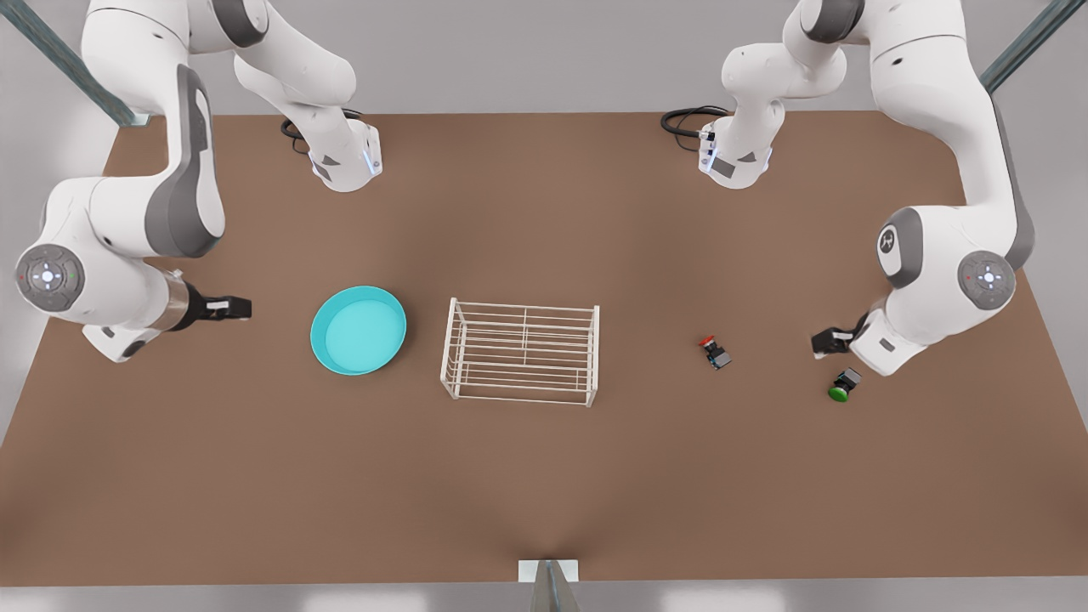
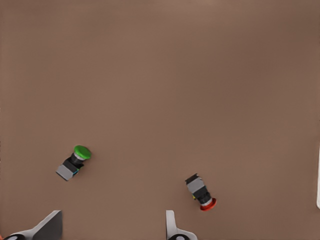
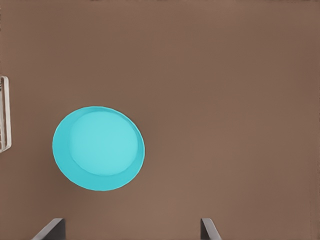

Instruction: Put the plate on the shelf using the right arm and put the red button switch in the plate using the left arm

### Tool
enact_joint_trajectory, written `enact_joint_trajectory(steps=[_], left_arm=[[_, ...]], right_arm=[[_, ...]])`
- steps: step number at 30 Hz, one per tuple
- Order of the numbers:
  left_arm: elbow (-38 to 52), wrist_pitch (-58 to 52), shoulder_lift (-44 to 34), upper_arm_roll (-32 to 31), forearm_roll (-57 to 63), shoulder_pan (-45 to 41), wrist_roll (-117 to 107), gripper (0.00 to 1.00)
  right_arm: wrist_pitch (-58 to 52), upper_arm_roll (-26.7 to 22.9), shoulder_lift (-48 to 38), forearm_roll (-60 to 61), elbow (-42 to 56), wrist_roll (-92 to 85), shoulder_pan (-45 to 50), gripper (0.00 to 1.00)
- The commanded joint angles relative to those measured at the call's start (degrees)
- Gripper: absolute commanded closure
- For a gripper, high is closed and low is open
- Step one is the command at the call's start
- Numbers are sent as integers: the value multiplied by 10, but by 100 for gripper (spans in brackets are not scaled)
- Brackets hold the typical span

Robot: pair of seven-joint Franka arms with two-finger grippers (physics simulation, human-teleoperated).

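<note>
Two jobs, neither begun. My right gripper (image 1: 240, 308) hangs at the front view's left, fingers (image 3: 50, 229) spread wide and holding nothing, well apart from the plate (image 1: 358, 330). My left gripper (image 1: 826, 340) hangs at the front view's right, fingers (image 2: 171, 226) likewise parted and empty, near the green-capped switch (image 1: 841, 387).

Plate: flat on the counter (image 1: 544, 476), just beside the wire shelf (image 1: 520, 352), not touching it. I judge it rigid, light and probably slick. The raised rim is the only purchase, so pinch its wall on the side nearest me, one finger inside and one outside. Held by one edge, it may sag or swivel.

Red button switch (image 1: 715, 351): on its side between the shelf and my left gripper, cap pointing away from the green-capped switch. Tiny, hard, apt to roll on the round cap. Better to close across the squarish black body.

Room: open counter all round both things. The shelf top is slatted and wider than the plate, so it should sit, but thin bars give little margin against tipping if set off-centre. The green-capped switch lies close beneath my left arm; I should not mistake it for mine.
</note>
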Motion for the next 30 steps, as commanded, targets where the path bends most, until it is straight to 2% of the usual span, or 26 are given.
enact_joint_trajectory(steps=[1, 7, 10, 14, 17, 18, 20, 23, 26, 28, 30], left_arm=[[-1, 103, -2, 1, -1, 0, 39, 0], [-2, 61, 5, -4, -28, -5, 30, 0], [0, 17, 7, -6, -37, -25, -11, 0], [-36, 22, -9, -12, -36, -81, -170, 0], [-94, 34, -34, -14, -41, -95, -230, 0], [-131, 82, -39, -15, -41, -99, -259, 0], [-146, 103, -38, -15, -42, -106, -286, 0], [-166, 147, -19, -17, -45, -108, -324, 0], [-166, 148, 4, -17, -53, -108, -371, 0], [-166, 190, 38, -17, -56, -108, -387, 0], [-166, 208, 55, -17, -58, -108, -405, 0]], right_arm=[[27, 0, -1, -5, 0, -6, 0, 0], [-11, 4, 36, 29, -16, 72, 26, 0], [40, 4, 68, 80, -40, 71, 20, 0], [239, 3, 6, 155, -263, 43, -13, 0], [258, 4, -55, 205, -354, 68, -16, 0], [266, 6, -89, 202, -395, 71, -15, 0], [350, 7, -91, 198, -471, 60, -15, 0], [393, 7, -35, 176, -484, 56, -18, 0], [394, -6, -34, 170, -471, 44, -40, 0], [396, -8, -27, 170, -464, 23, -53, 0], [408, -20, 21, 156, -452, 21, -54, 0]])
